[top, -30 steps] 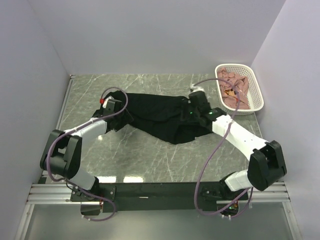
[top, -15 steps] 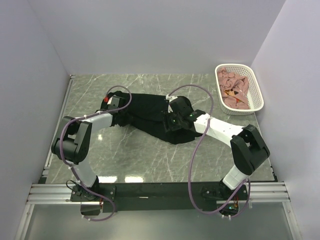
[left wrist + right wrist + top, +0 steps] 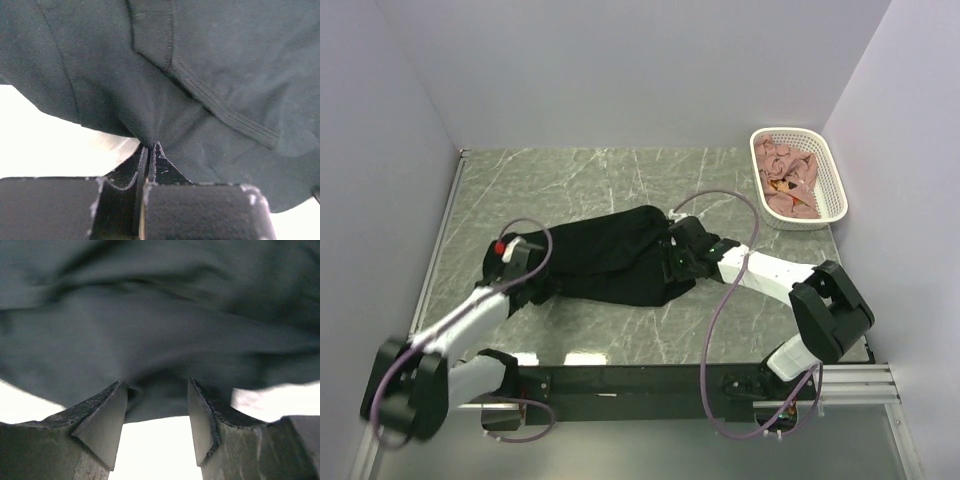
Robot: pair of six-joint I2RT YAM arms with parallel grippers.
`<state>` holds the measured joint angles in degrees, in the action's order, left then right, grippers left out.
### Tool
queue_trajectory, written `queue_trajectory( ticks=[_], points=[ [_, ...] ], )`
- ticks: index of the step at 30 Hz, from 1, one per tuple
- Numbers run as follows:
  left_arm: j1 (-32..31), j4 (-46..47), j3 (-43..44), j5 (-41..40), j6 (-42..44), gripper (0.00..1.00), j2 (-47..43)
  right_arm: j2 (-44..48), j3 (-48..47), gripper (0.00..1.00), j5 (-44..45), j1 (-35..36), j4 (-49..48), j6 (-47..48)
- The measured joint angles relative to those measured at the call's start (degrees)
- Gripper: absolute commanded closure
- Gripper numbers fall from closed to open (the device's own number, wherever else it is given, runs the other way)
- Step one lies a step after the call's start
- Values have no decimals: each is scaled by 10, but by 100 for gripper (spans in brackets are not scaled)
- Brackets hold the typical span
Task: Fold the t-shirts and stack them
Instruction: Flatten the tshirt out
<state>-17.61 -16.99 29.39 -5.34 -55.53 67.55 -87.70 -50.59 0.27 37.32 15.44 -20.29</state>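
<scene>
The black t-shirt (image 3: 610,265) lies bunched on the table (image 3: 620,180), long axis left to right, with the left gripper (image 3: 150,152) clenched on its left end and the right gripper (image 3: 156,390) spread at its right end.

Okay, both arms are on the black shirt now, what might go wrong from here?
1. The left fingers pinch only a thin pucker of the black t-shirt at their very tips; a pull may slip it free.
2. The right fingers stand apart with cloth between them, so that side may be unheld and lag behind.
3. The shirt lies crumpled, so a fold now would likely come out uneven.
</scene>
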Motion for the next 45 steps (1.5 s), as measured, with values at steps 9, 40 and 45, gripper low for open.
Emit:
queue_trajectory(
  ticks=[9,40,45],
  points=[
    [0,-112,-64,-17,-47,50,-233,16,70,44,21,-80,4,-59],
    [-197,16,107,-28,-162,29,101,191,142,44,-75,-98,-26,-70],
    [-202,28,127,-53,-172,32,132,193,146,44,-76,-98,-28,-69]
  ],
)
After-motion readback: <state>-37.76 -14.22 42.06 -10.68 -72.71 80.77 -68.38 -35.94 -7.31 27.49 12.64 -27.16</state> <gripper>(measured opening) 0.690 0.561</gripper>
